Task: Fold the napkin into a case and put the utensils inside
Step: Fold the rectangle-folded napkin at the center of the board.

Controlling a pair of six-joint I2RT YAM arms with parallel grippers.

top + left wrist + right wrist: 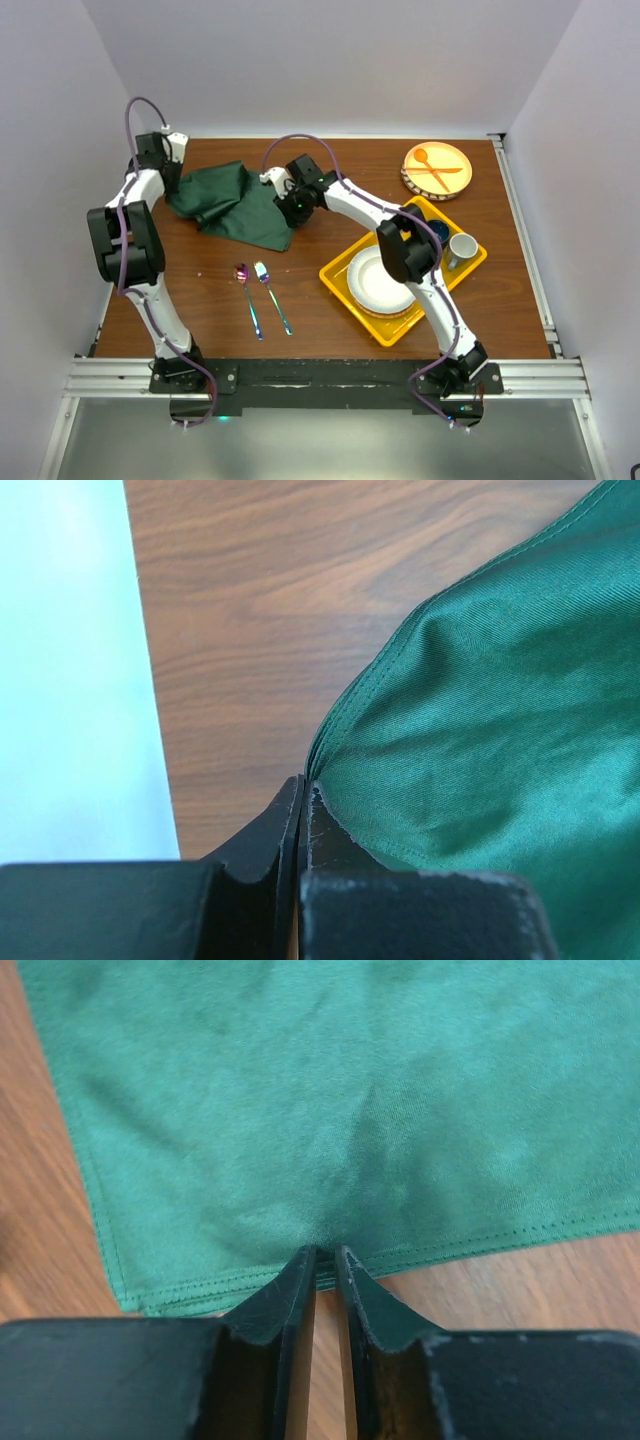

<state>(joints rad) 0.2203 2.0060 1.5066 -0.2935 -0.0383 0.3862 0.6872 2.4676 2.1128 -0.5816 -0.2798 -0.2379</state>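
The napkin (225, 205) lies rumpled on the far left of the counter (350, 160), and you never see it whole. From above, its left end is hidden under the left claw (303, 785) and its right edge under the right arm's wrist. The left wrist camera cuts the cloth off at the right and bottom, and the right wrist camera cuts it off at the top and right.

Your left claw is closed tight on a fold at the napkin's edge, and the cloth rises into its tips. Your right claw (326, 1255) sits at a stitched hem, with only a thin slit between its jaws. The cloth puckers at the tips, but you cannot tell whether the hem is actually caught.

The left arm reaches up the left side, its wrist bent down over the cloth. The right arm stretches from its base across the yellow tray (345, 280), covering part of the white plate (372, 285). The iridescent spoon (249, 300) and fork (274, 298) lie side by side, nearer you than the napkin.
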